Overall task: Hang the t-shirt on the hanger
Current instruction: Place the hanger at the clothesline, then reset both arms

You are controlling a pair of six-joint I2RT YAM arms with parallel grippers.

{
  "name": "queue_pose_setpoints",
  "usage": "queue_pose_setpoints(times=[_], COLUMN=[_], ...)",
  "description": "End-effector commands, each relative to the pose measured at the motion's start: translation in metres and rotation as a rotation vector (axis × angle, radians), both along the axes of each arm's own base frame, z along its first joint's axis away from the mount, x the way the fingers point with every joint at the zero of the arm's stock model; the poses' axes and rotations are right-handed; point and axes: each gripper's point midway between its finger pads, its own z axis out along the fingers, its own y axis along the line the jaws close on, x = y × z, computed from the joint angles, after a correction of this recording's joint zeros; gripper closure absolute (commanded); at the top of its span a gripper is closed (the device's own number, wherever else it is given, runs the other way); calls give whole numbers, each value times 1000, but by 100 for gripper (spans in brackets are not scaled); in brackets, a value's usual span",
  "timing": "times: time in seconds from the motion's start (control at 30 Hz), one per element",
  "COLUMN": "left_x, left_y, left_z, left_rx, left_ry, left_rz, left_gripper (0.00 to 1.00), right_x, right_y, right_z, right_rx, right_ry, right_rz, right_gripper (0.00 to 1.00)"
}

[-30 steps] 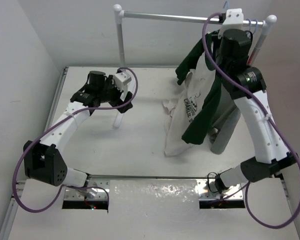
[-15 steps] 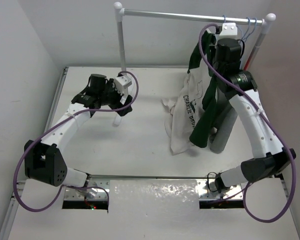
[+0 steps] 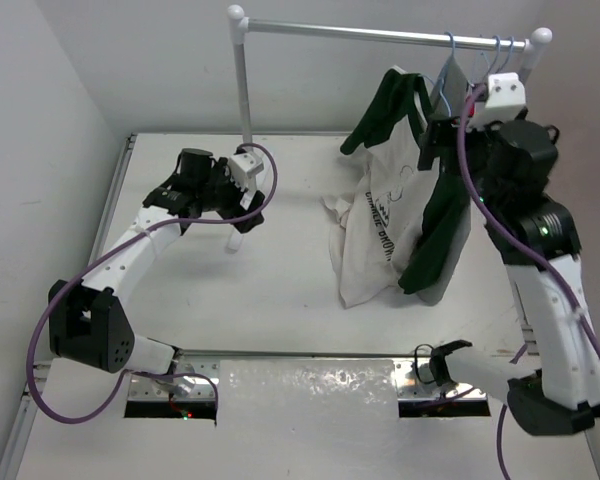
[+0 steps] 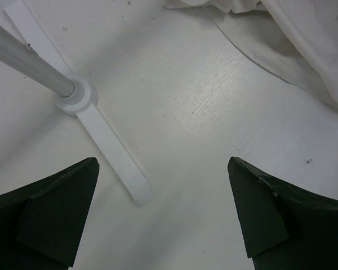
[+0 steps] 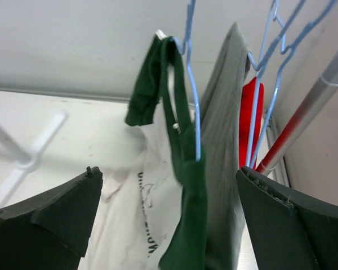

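The t-shirt (image 3: pixel 385 215), white with dark green sleeves and black print, hangs from the pale-blue hanger (image 3: pixel 448 62), whose hook sits over the rail. In the right wrist view the hanger (image 5: pixel 192 101) runs through the green collar of the t-shirt (image 5: pixel 183 146). My right gripper (image 3: pixel 445 135) stands open just right of the shirt, and in its own view the right gripper (image 5: pixel 168 174) holds nothing. My left gripper (image 3: pixel 238 200) is open low over the table by the rack's left post, and the left gripper (image 4: pixel 162 163) is empty.
The white rack's rail (image 3: pixel 380 35) crosses the back, with its post (image 3: pixel 242 80) and foot (image 4: pixel 110 149) on the left. Behind the t-shirt hang a grey shirt (image 5: pixel 225 129), a red garment (image 5: pixel 249 118) and other blue hangers (image 5: pixel 270 73). A slanted rack post (image 5: pixel 310 107) stands at the right.
My right gripper has opened, let go of the hanger and drawn back to the right. The t-shirt now hangs from the rail on its own. The left arm has not moved.
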Motion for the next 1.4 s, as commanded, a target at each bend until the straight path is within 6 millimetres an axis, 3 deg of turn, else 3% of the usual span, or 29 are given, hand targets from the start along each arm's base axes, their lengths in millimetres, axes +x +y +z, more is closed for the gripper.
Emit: queue_pose_setpoints(times=[0.0, 0.03, 0.07, 0.1, 0.13, 0.17, 0.2, 0.27, 0.33, 0.4, 0.43, 0.47, 0.57, 0.63, 0.67, 0.7, 0.73, 0.87, 0.93, 1.03, 1.2, 1.37], left_x=[6, 8, 9, 11, 12, 15, 18, 25, 31, 33, 32, 32, 29, 25, 24, 22, 22, 23, 25, 23, 25, 24], left_y=[4, 5, 6, 8, 9, 12, 16, 27, 43, 60, 66, 72, 96, 105, 112, 114, 117, 122, 134, 134, 132, 133], left_z=[6, 6, 5, 3, 2, -1, -2, -5, -5, -4, -7, -8, -22, -35, -40, -49, -53, -69, -74, -78, -79, -87], left_rx=[-12, -12, -14, -16, -19, -21, -25, -33, -49, -73, -77, -80, -59, -37, -20, -15, -10, -6, -5, -14, -28, -23], left_ry=[-23, -24, -25, -17, -16, -19, -15, -20, -15, -19, -13, -13, 2, 9, 5, 6, 1, -22, -37, -39, -62, -67], left_rz=[39, 49, 58, 80, 96, 115, 151, 209, 284, 337, 351, 364, 427, 454, 471, 477, 486, 515, 555, 555, 538, 544], left_gripper=[5, 5, 5, 5, 5, 5, 5, 5, 5, 5, 5, 6, 6, 6, 6, 6, 6, 6, 6, 6, 6, 5], right_x=[-50, -50, -67, -72, -82, -103, -103, -109, -88, -66, -62, -69, -61, -54, -55, -47, -51, -55, -58, -63, -62, -63], right_y=[21, 32, 37, 52, 67, 91, 104, 122, 128, 135, 140, 158, 165, 155, 145, 130, 119, 76, 52, 33, 36, 34], right_z=[30, 28, 49, 39, 44, 61, 47, 38, -6, -64, -82, -112, -177, -200, -230, -240, -268, -330, -358, -383, -400, -393], right_rx=[56, 68, 99, 147, 188, 223, 263, 326, 325, 304, 294, 279, 159, 148, 132, 110, 78, -84, -178, -278, -254, -242], right_ry=[-113, -111, -202, -196, -227, -306, -271, -235, -138, -23, 20, 93, 211, 237, 280, 262, 308, 404, 444, 501, 472, 420], right_rz=[203, 259, 314, 391, 480, 656, 722, 829, 810, 758, 753, 790, 691, 604, 542, 453, 408, 237, 152, 96, 124, 131], right_gripper=[1, 1, 1, 1, 1, 1, 1, 1, 1, 1, 1, 1, 1, 1, 1, 1, 1, 1, 1, 1, 1, 1])
